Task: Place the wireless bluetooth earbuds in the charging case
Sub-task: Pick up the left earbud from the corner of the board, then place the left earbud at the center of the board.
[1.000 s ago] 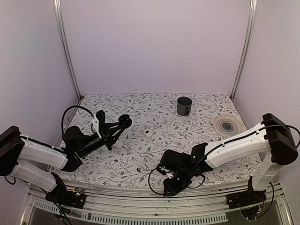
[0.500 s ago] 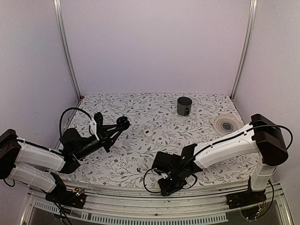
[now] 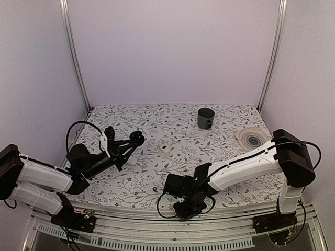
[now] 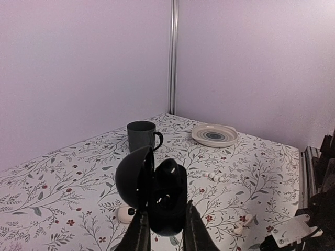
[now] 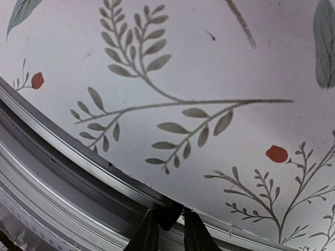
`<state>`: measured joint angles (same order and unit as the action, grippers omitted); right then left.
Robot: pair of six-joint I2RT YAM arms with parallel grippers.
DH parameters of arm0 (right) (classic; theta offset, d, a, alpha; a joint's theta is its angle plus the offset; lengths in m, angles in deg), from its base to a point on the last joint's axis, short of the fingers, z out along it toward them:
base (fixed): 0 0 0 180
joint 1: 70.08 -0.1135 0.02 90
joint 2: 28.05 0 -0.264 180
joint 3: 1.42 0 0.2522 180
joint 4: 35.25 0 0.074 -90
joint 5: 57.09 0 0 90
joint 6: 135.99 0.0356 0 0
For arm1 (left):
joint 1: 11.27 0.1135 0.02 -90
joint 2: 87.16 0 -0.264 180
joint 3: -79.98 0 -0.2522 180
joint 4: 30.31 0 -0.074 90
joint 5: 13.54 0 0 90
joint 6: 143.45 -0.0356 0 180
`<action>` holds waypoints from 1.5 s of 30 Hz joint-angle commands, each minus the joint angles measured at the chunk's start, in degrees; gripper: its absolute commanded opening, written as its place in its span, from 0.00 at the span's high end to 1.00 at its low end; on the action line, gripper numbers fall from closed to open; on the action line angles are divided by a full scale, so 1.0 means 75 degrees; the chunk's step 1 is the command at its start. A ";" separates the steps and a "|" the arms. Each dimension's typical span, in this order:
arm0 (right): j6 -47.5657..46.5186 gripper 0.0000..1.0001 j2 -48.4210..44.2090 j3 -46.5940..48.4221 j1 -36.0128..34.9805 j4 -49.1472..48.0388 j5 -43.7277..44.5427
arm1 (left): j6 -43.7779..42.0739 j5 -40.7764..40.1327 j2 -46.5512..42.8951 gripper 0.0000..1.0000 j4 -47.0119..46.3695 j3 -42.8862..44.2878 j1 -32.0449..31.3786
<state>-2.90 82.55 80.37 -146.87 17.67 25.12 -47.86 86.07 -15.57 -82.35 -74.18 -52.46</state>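
Note:
My left gripper is shut on the black charging case and holds it above the table's left side. In the left wrist view the case stands open between my fingers, its lid swung left; I cannot tell whether a bud sits inside. My right gripper is low at the table's front edge. In the right wrist view it is closing on a tiny black earbud over the metal edge rail. The second earbud does not show clearly.
A grey mug stands at the back, a striped plate at the right. A small white piece with a dark spot lies mid-table. A tiny dark speck lies near the front. White beads lie beyond the case.
My right arm has slid left along the front edge, its gripper staying low. My left gripper drew back slightly to the left with the case, then held still.

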 commanded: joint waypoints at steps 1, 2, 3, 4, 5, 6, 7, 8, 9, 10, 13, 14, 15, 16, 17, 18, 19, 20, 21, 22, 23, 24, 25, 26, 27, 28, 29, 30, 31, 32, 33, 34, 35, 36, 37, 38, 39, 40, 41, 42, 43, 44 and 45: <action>0.0070 0.80 0.0267 0.0105 -0.0089 0.0314 0.0137 | -0.0041 -0.0062 -0.0071 1.00 -0.0290 -0.0115 0.0102; 0.0085 0.84 0.0294 0.0105 -0.0094 0.0312 0.0143 | -0.0047 -0.0047 -0.0060 1.00 -0.0315 -0.0117 0.0101; 0.0094 0.87 0.0323 0.0099 -0.0092 0.0327 0.0156 | -0.0042 -0.0047 -0.0048 1.00 -0.0334 -0.0121 0.0106; 0.0097 0.89 0.0356 0.0104 -0.0096 0.0337 0.0170 | -0.0025 -0.0050 -0.0043 1.00 -0.0362 -0.0122 0.0102; 0.0102 0.91 0.0358 0.0225 -0.0091 0.0361 0.0227 | -0.0019 -0.0050 -0.0032 1.00 -0.0377 -0.0122 0.0101; 0.0086 0.95 0.0333 0.0356 -0.0086 0.0383 0.0312 | -0.0012 -0.0050 -0.0020 1.00 -0.0398 -0.0134 0.0103; 0.0075 0.95 0.0299 0.0406 -0.0095 0.0415 0.0393 | -0.0007 -0.0058 -0.0010 1.00 -0.0412 -0.0134 0.0103; 0.0050 0.96 0.0239 0.0434 -0.0089 0.0422 0.0445 | 0.0004 -0.0062 -0.0001 1.00 -0.0424 -0.0141 0.0107; 0.0010 0.96 0.0189 0.0466 -0.0080 0.0424 0.0487 | 0.0005 -0.0071 0.0010 1.00 -0.0426 -0.0143 0.0104; -0.0088 0.96 0.0121 0.0487 -0.0071 0.0404 0.0513 | 0.0005 -0.0082 0.0015 1.00 -0.0435 -0.0146 0.0102; -0.0361 0.96 -0.0032 0.0498 -0.0038 0.0385 0.0585 | 0.0033 -0.0108 0.0069 1.00 -0.0472 -0.0159 0.0108; -0.0468 0.96 -0.0121 0.0488 -0.0038 0.0391 0.0638 | 0.0040 -0.0109 0.0078 1.00 -0.0478 -0.0163 0.0108; -0.0533 0.96 -0.0191 0.0483 -0.0023 0.0382 0.0690 | 0.0051 -0.0107 0.0095 1.00 -0.0492 -0.0157 0.0102; -0.0654 0.96 -0.0282 0.0480 -0.0025 0.0354 0.0739 | 0.0062 -0.0109 0.0114 1.00 -0.0496 -0.0159 0.0101; -0.0723 0.96 -0.0370 0.0471 -0.0017 0.0347 0.0780 | 0.0064 -0.0118 0.0137 1.00 -0.0512 -0.0165 0.0101; -0.0804 0.96 -0.0449 0.0463 0.0001 0.0316 0.0813 | 0.0073 -0.0123 0.0162 1.00 -0.0535 -0.0159 0.0106; -0.0890 0.96 -0.0530 0.0430 0.0042 0.0267 0.0816 | 0.0087 -0.0140 0.0186 1.00 -0.0548 -0.0151 0.0108; -0.0928 0.96 -0.0601 0.0395 0.0071 0.0233 0.0794 | 0.0093 -0.0142 0.0202 1.00 -0.0563 -0.0142 0.0104; -0.0985 0.96 -0.0692 0.0368 0.0097 0.0191 0.0783 | 0.0104 -0.0138 0.0223 1.00 -0.0566 -0.0126 0.0102; -0.1013 0.96 -0.0775 0.0339 0.0103 0.0140 0.0765 | 0.0116 -0.0130 0.0243 1.00 -0.0566 -0.0106 0.0101; -0.1086 0.96 -0.0865 0.0320 0.0119 0.0096 0.0731 | 0.0122 -0.0132 0.0265 1.00 -0.0572 -0.0089 0.0101; -0.1139 0.96 -0.0957 0.0317 0.0124 0.0080 0.0722 | 0.0130 -0.0119 0.0290 1.00 -0.0577 -0.0068 0.0101; -0.1175 0.96 -0.1059 0.0306 0.0151 0.0084 0.0752 | 0.0134 -0.0120 0.0322 1.00 -0.0578 -0.0051 0.0101; -0.1223 0.96 -0.1154 0.0273 0.0265 0.0096 0.0773 | 0.0134 -0.0121 0.0377 1.00 -0.0587 -0.0028 0.0101; -0.1246 0.96 -0.1246 0.0232 0.0457 0.0109 0.0771 | 0.0150 -0.0106 0.0440 1.00 -0.0606 0.0006 0.0101; -0.1265 0.96 -0.1380 0.0136 0.0664 0.0093 0.0765 | 0.0169 -0.0103 0.0552 1.00 -0.0612 0.0051 0.0101; -0.1312 0.96 -0.1487 -0.0017 0.0936 0.0031 0.0792 | 0.0196 -0.0088 0.0642 1.00 -0.0623 0.0105 0.0102; -0.1362 0.96 -0.1572 -0.0115 0.1204 -0.0047 0.0832 | 0.0228 -0.0086 0.0731 1.00 -0.0656 0.0150 0.0104; -0.1464 0.96 -0.1609 -0.0164 0.1462 -0.0153 0.0829 | 0.0257 -0.0094 0.0812 1.00 -0.0726 0.0180 0.0102; -0.1564 0.96 -0.1590 -0.0169 0.1724 -0.0244 0.0824 | 0.0289 -0.0106 0.0893 1.00 -0.0791 0.0219 0.0103; -0.1750 0.96 -0.1548 -0.0156 0.1941 -0.0329 0.0848 | 0.0313 -0.0125 0.0970 1.00 -0.0829 0.0280 0.0104; -0.1864 0.96 -0.1470 -0.0128 0.2169 -0.0410 0.0886 | 0.0321 -0.0143 0.1050 1.00 -0.0837 0.0358 0.0109; -0.1998 0.96 -0.1381 -0.0113 0.2372 -0.0509 0.0888 | 0.0322 -0.0154 0.1122 1.00 -0.0821 0.0433 0.0113; -0.2199 0.96 -0.1296 -0.0092 0.2528 -0.0648 0.0890 | 0.0332 -0.0154 0.1196 1.00 -0.0799 0.0507 0.0123; -0.2325 0.96 -0.1208 -0.0094 0.2664 -0.0741 0.0928 | 0.0352 -0.0156 0.1272 1.00 -0.0796 0.0582 0.0141; -0.2483 0.96 -0.1137 -0.0103 0.2767 -0.0820 0.0949 | 0.0383 -0.0140 0.1346 1.00 -0.0801 0.0637 0.0165; -0.2601 0.96 -0.1054 -0.0102 0.2879 -0.0880 0.0941 | 0.0401 -0.0116 0.1428 1.00 -0.0801 0.0697 0.0185; -0.2806 0.96 -0.0964 -0.0059 0.2978 -0.0952 0.0949 | 0.0433 -0.0091 0.1485 1.00 -0.0796 0.0742 0.0219; -0.2973 0.96 -0.0906 -0.0018 0.3057 -0.1037 0.1012 | 0.0463 -0.0080 0.1550 1.00 -0.0809 0.0792 0.0254; -0.3084 0.96 -0.0814 0.0062 0.3126 -0.1110 0.1041 | 0.0492 -0.0060 0.1604 1.00 -0.0831 0.0845 0.0295; -0.3251 0.96 -0.0700 0.0100 0.3174 -0.1127 0.1058 | 0.0532 -0.0021 0.1654 1.00 -0.0835 0.0894 0.0338; -0.3355 0.96 -0.0548 0.0312 0.3202 -0.1110 0.1126 | 0.0562 0.0025 0.1692 1.00 -0.0820 0.0948 0.0386; -0.3504 0.96 -0.0412 0.0461 0.3204 -0.1098 0.1221 | 0.0574 0.0067 0.1723 1.00 -0.0808 0.0999 0.0420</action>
<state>-23.08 75.97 80.24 -123.57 11.61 32.05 -44.83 85.28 -3.96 -86.48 -68.70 -51.04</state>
